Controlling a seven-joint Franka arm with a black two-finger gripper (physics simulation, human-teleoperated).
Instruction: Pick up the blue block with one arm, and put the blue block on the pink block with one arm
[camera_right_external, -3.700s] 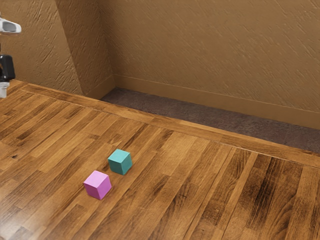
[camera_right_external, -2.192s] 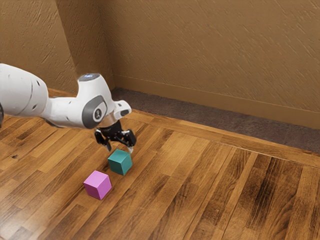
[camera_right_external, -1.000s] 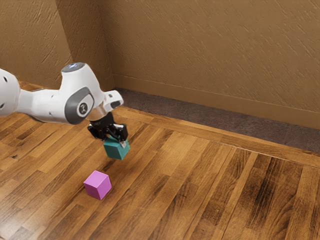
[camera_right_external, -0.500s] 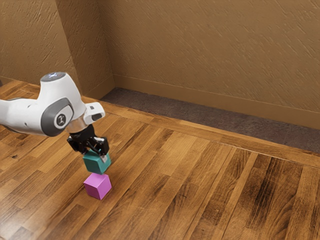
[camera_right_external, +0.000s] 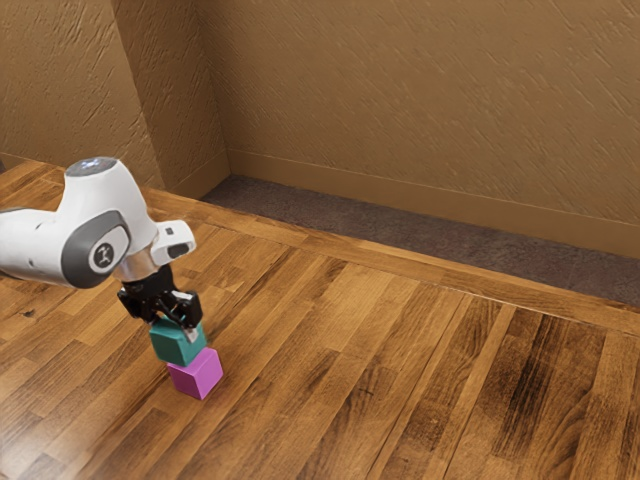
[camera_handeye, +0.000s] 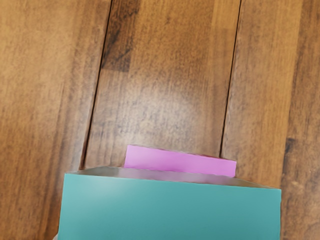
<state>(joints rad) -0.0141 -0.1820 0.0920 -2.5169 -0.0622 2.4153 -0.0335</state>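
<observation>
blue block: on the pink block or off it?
On. The blue block sits on the pink block's top with no gap visible, offset toward the exterior view's left; the claw grips it.

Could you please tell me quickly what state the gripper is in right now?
Gripper: closed on the blue block, holding it on top of the pink block.

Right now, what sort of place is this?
Likely a plain indoor room, simulated: wood-plank tabletop, textured brown walls, grey carpet strip. The gripper holds the blue block on the pink block.
</observation>
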